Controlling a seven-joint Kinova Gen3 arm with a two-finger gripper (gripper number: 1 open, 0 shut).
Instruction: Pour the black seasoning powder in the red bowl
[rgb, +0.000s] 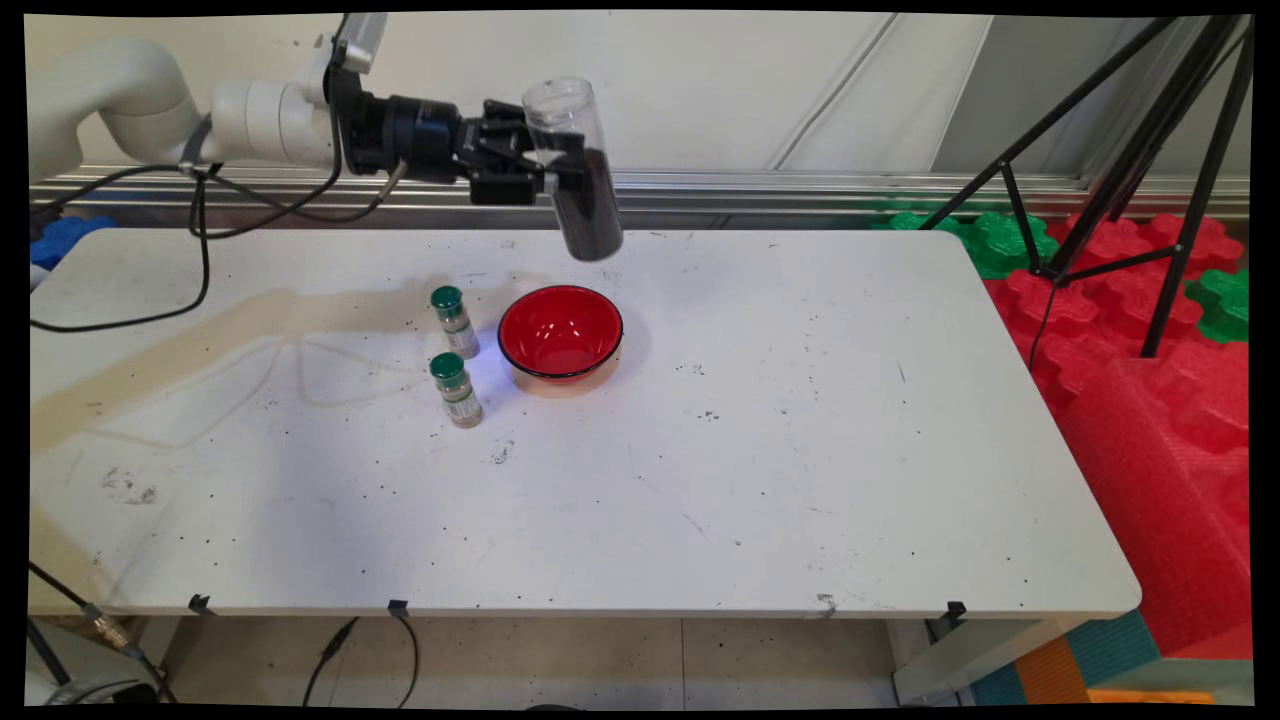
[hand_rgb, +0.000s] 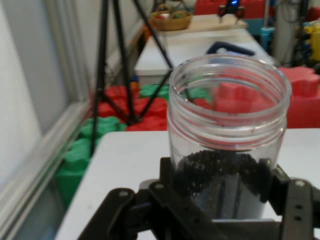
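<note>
While your gripper (rgb: 548, 160) hung above the table's (rgb: 800, 450) far side, its fingers were clamped on a clear jar (rgb: 577, 170) part-filled with dark grains, open mouth up. The red bowl (rgb: 560, 332) sat just nearer, two green-capped bottles (rgb: 455, 322) (rgb: 456, 389) left of it.

jar (rgb: 575, 170) in gripper (rgb: 545, 165) above bowl (rgb: 560, 332); two bottles (rgb: 454, 322) left.

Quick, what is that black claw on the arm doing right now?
Tool: closed on a clear plastic jar part-filled with dark grains, held in the air behind the red bowl.
</note>
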